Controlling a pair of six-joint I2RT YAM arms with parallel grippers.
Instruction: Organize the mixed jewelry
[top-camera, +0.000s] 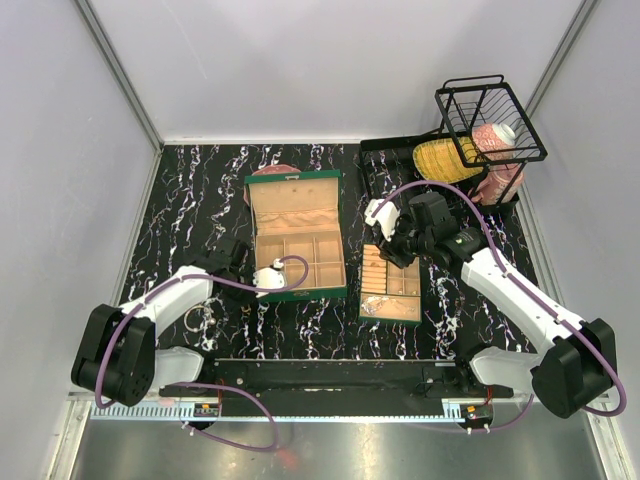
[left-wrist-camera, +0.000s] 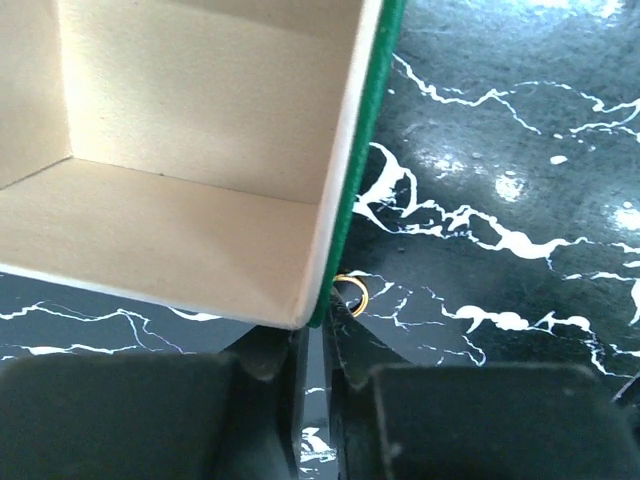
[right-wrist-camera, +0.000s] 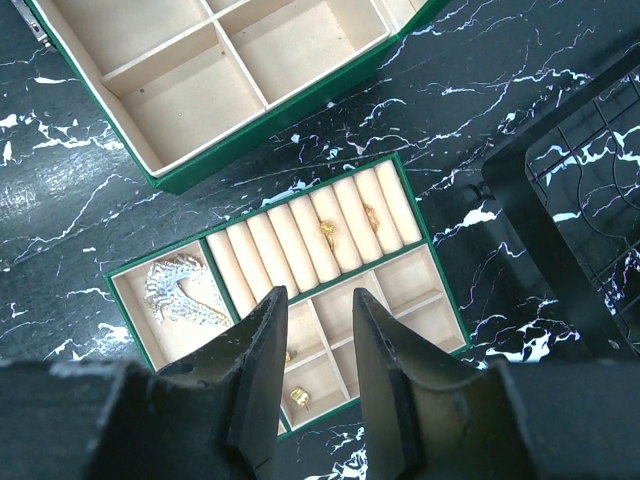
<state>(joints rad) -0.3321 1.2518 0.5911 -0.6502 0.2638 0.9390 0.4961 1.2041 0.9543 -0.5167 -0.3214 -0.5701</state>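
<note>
A small gold ring lies on the black marble table, right against the near corner of the open green box. My left gripper is low at that corner; its jaws are almost together with a thin slit, nothing between them, and the ring is just beyond the right fingertip. My right gripper is open and empty, hovering over the small divided tray. The tray holds a silvery chain, gold rings in the ring rolls and gold pieces in the small compartments.
The green box stands open mid-table, with the small tray to its right. A black wire basket, a black crate and a yellow item are at the back right. A pink item lies behind the box.
</note>
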